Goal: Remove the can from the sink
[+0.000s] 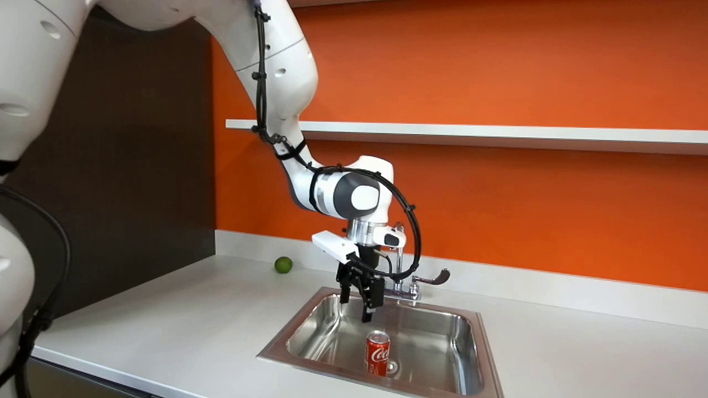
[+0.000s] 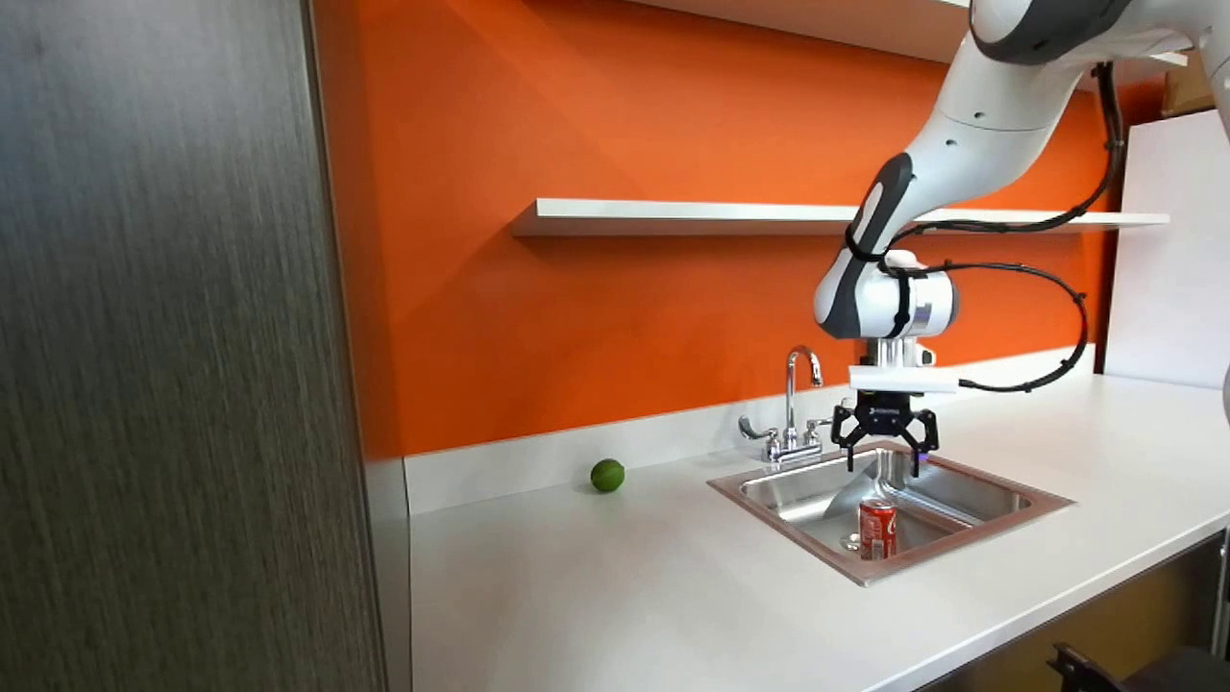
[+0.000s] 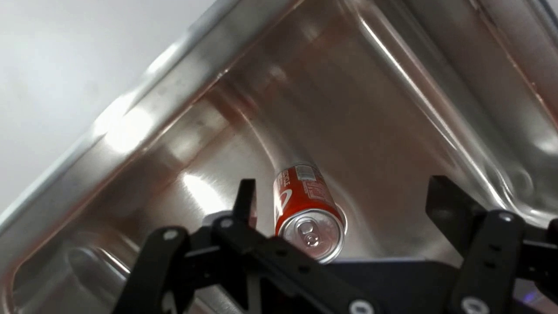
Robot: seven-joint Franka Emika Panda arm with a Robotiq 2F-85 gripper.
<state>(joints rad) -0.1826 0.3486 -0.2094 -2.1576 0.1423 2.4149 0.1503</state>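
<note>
- Now hanging above the sink [image 1: 420, 342] with jaws spread wide, pointing down; apart from the can [image 3: 305, 192], higher than its silvery top;
- And over to that can: upright on the sink floor, right at the drain [image 1: 394, 367], beside or partly over it, hard to tell which; hemmed in all round by steel;
- Got a chrome faucet [image 2: 791, 438] near the jaws, at the sink's back edge, complete with a lever handle [image 1: 440, 277];
- Carrying black cables [image 1: 409, 209] down the arm [image 1: 293, 72], looped out to the side in both exterior views;
- Further off on the white surface [image 2: 615, 596]: a green ball [image 2: 606, 475], near the backsplash [image 2: 538, 461], apart from the sink;
- Behind the arm, along the orange wall [image 1: 525, 210]: a white shelf [image 1: 498, 132].
</note>
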